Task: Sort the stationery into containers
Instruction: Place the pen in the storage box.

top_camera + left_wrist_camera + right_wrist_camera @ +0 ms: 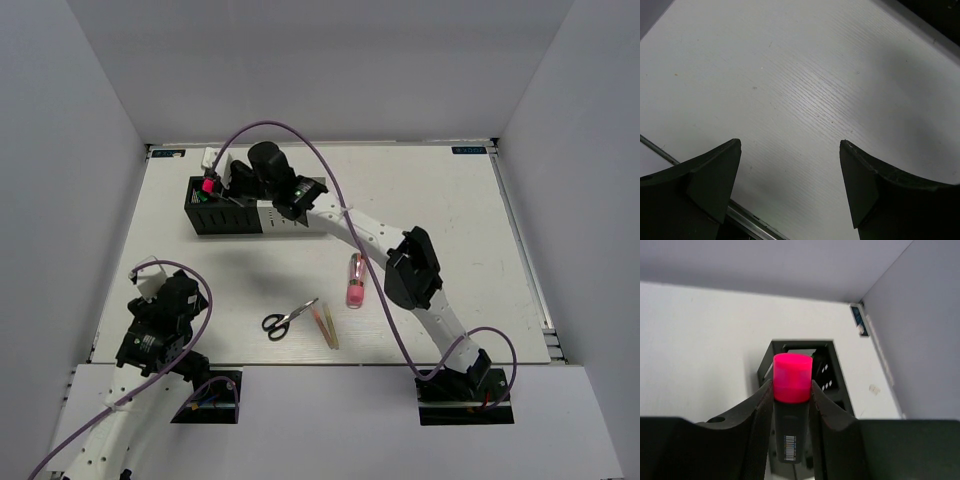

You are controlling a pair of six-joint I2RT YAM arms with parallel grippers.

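Note:
My right gripper [212, 184] is shut on a short black marker with a pink cap [792, 377], held cap outward over the left end of the black container [215, 215]. In the right wrist view the container's open black compartment [826, 365] lies just beyond the cap. Something green [200, 197] shows inside the black container. The light grey container [272, 217] adjoins it on the right, partly hidden by my right arm. Black-handled scissors [290, 320], two thin yellow-pink sticks [326, 326] and a pink pen [355, 281] lie on the table. My left gripper [790, 145] stands open over bare tabletop.
White walls enclose the table on three sides. A purple cable [300, 140] arcs over the containers from the right arm. A metal rail [747, 217] runs along the table's edge under my left gripper. A blue label [858, 320] sits at the far corner.

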